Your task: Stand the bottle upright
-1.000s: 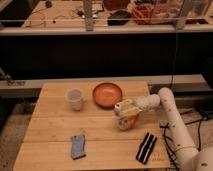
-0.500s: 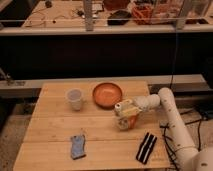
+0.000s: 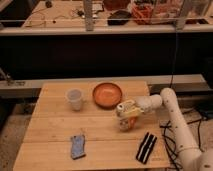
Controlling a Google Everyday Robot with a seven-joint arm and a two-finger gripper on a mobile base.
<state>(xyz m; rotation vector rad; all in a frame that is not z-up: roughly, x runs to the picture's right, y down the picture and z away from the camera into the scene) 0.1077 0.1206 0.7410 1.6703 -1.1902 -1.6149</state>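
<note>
A: Anything different from a moment back?

B: Only a little; the arm [image 3: 172,112] has drawn back slightly toward the right edge, and the gripper [image 3: 125,120] sits slightly further right than it was, right of centre, just below the bowl [image 3: 107,95].

A: And the bottle?

B: The bottle [image 3: 125,123] is at the gripper, low over the table [image 3: 55,135]; an orange and pale patch shows under the wrist, but I cannot make out whether it stands or leans, nor whether its base touches the wood.

A: Fingers?

B: Closed as tight as they go; it looks like they have the bottle, though the hold itself is hidden behind the wrist.

A: So what does the small shift mean?

B: My guess is a small adjustment at the placing stage; if the bottle is upright and seated, release is all that remains; if it is tilted, letting go would tip it.

A: The rest?

B: The cup [image 3: 75,98] upper left of centre, a blue object [image 3: 77,146] lower left, a black object [image 3: 146,147] lower right; all unmoved, well clear of the gripper.
</note>
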